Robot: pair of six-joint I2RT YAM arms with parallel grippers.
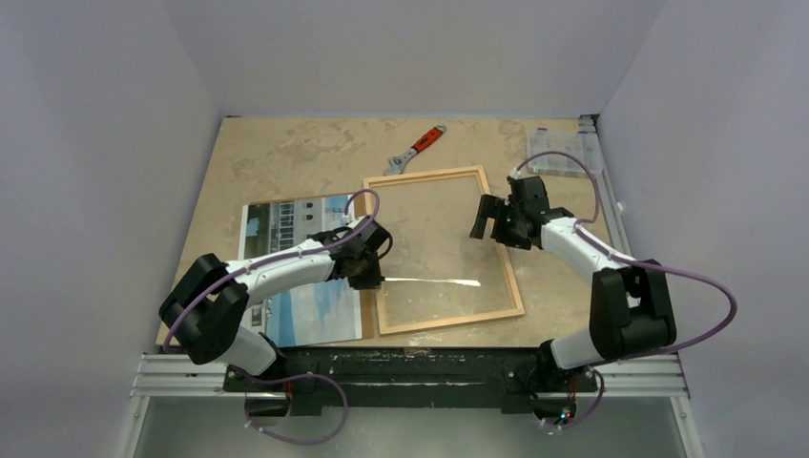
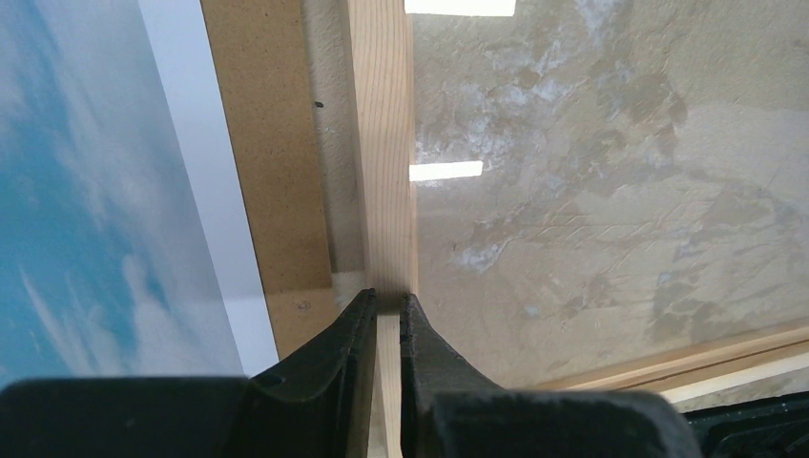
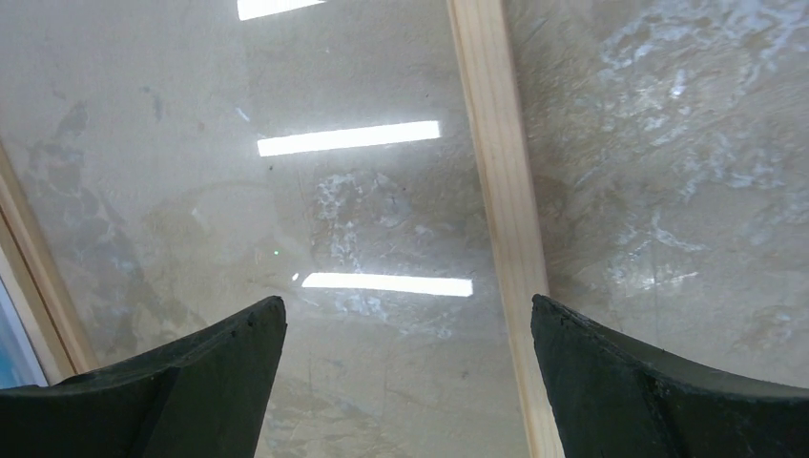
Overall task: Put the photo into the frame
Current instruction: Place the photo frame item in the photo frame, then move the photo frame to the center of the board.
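Photo [image 1: 320, 310] lies flat just left of the frame [image 1: 444, 174], long sides parallel, so the left pincer [image 2: 384, 315], clamped on the frame's left strip, is way nearer than the right pincer [image 3: 405, 315], gaping over the right strip.

Lab bench: blank walls [image 1: 105, 143], rail-mounted arms [image 1: 286, 267]

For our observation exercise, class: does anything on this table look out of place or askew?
The orange-handled metal wrench beyond the light wooden glazed frame has no part in framing. The frame itself lies slightly twisted against the edges of the beige table.
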